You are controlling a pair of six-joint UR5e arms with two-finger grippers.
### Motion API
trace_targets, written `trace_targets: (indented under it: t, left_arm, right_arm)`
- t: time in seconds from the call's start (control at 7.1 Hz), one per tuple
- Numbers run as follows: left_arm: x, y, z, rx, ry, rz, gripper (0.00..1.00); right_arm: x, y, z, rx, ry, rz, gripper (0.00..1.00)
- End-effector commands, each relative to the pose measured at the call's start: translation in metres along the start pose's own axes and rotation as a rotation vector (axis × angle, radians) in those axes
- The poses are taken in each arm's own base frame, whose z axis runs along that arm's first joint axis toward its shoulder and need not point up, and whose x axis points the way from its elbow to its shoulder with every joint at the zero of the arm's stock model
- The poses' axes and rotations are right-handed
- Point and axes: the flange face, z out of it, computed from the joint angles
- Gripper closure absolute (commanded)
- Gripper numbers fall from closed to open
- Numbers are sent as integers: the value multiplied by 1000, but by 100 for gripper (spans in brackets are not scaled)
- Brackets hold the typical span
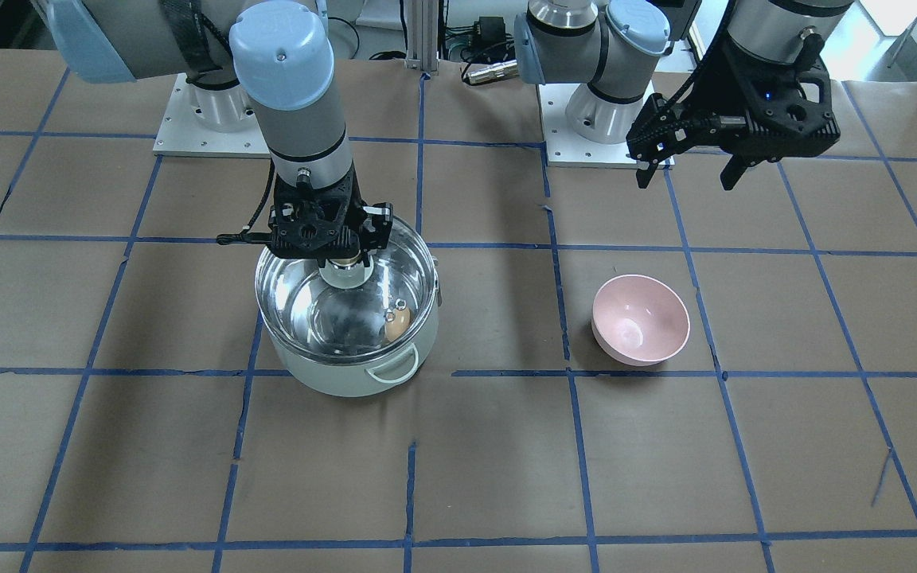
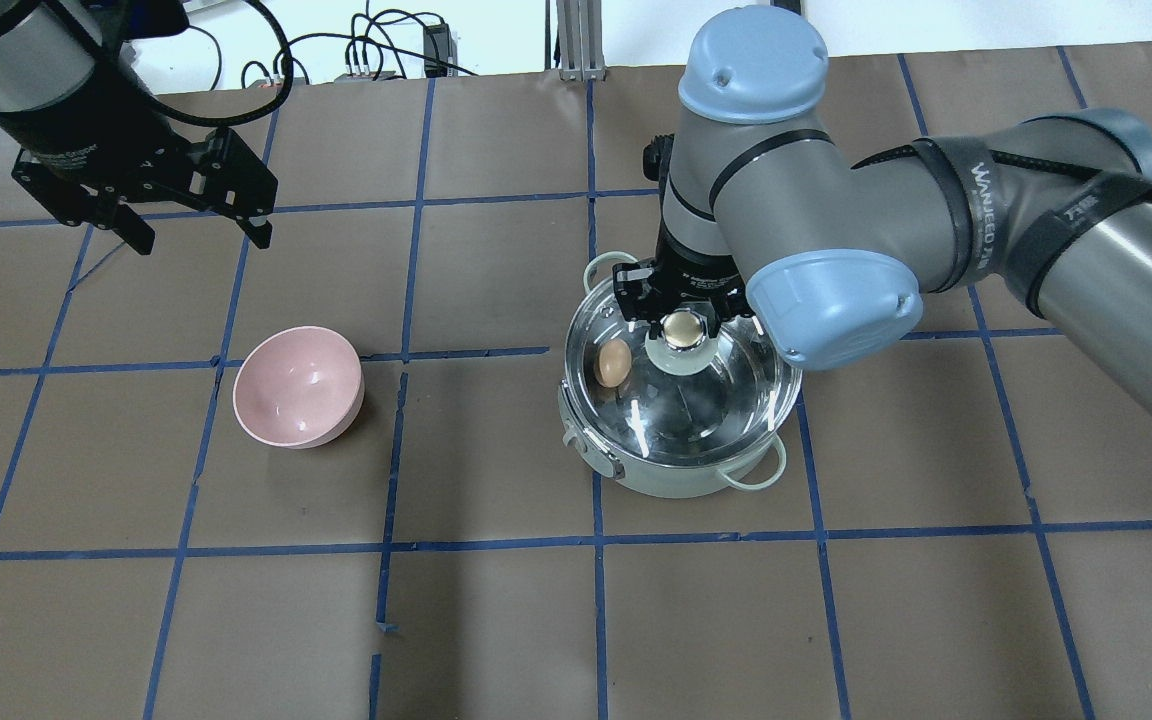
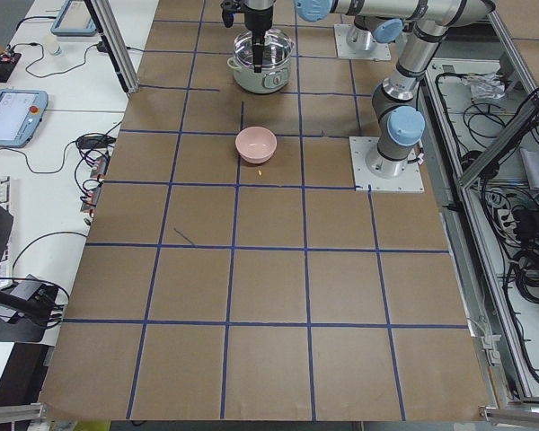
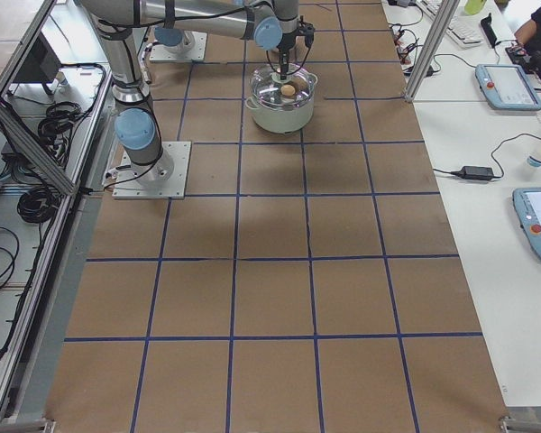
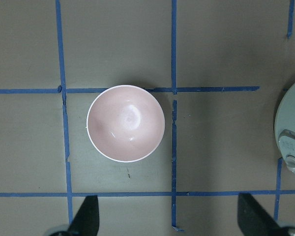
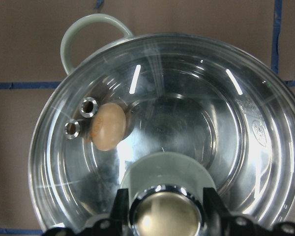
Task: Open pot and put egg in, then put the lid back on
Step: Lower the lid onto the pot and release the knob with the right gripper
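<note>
Last step of the job, I reckon. The egg (image 2: 613, 362) is already down inside the pot (image 1: 339, 378), lying against the wall on the side toward the pink bowl (image 2: 298, 385). The lid (image 2: 696, 400) sits over the pot's mouth, and the right jaws are clamped on its knob (image 6: 163, 215) from straight above. I honestly can't tell from any view whether the rim is fully seated or a hair above it (glass over steel, all glare). The left jaws are spread wide with nothing in them, hanging above the desk (image 2: 496, 600) near the bowl and well apart from the pot.

Next move, as I read it: get the lid flat and centred on the rim, then release the knob and lift straight up so nothing drags the lid sideways.

Materials:
- **Pot:** pale mint on the outside, mirror-bright steel inside, round, with small loop handles (image 6: 91, 29).
- **Lid:** clear domed glass with a metal rim and a pale green collar under a shiny cream-gold knob. The knob looks rounded and slick, so I'd guess the grip isn't very forgiving.
- **Egg:** matte tan oval, probably free to roll on that curved steel.
- **Bowl:** smooth, glossy pink, with nothing in it.
- **Desk:** brown paper with a blue tape grid.
</note>
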Motion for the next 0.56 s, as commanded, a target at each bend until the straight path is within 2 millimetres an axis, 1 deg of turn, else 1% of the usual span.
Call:
trace_targets:
  t: [0.0, 0.28, 0.42]
  left_arm:
    - [0, 0, 0, 2, 0, 0, 0]
    - [0, 0, 0, 2, 0, 0, 0]
    - [0, 0, 0, 2, 0, 0, 0]
  right_arm:
    - [0, 0, -1, 1, 0, 3, 32]
    - [0, -1, -2, 6, -2, 1, 29]
    - [4, -9, -11, 45, -2, -7, 26]
